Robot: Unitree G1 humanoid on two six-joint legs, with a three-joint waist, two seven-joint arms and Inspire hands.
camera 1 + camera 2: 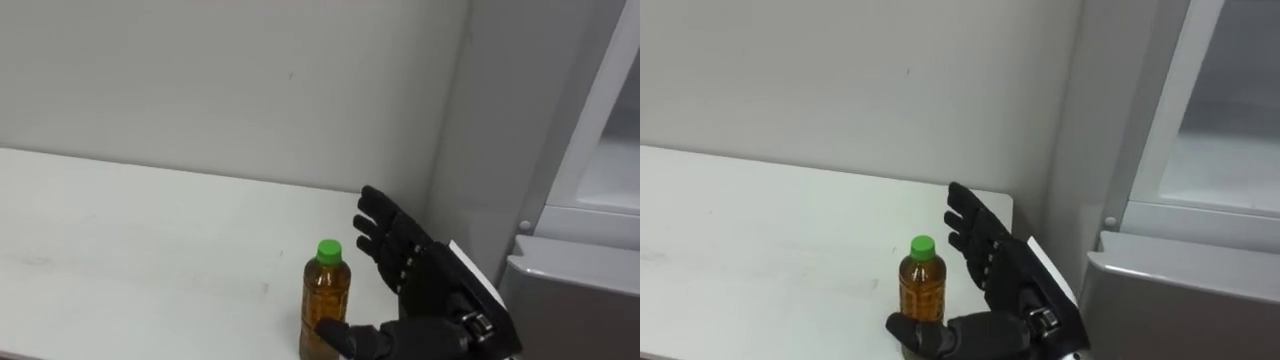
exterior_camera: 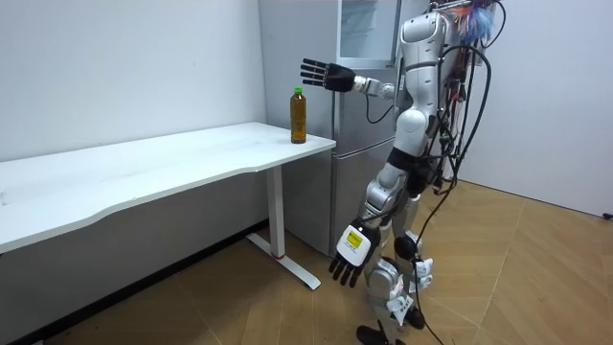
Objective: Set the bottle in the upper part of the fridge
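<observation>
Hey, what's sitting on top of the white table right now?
One amber bottle with a green cap, upright near the table's end by the fridge. The open right hand is beside it, its thumb covering the bottle's base. The left hand hangs low.

A long white table (image 1: 150, 250) spreads across the left and lower middle of the eye views, its far edge against a pale wall (image 1: 250, 70). A bottle (image 1: 326, 300) of amber liquid with a green cap stands upright on it at lower centre, near the table's right end. In the room view the table stands on white legs on a wooden floor (image 2: 239, 307).
</observation>
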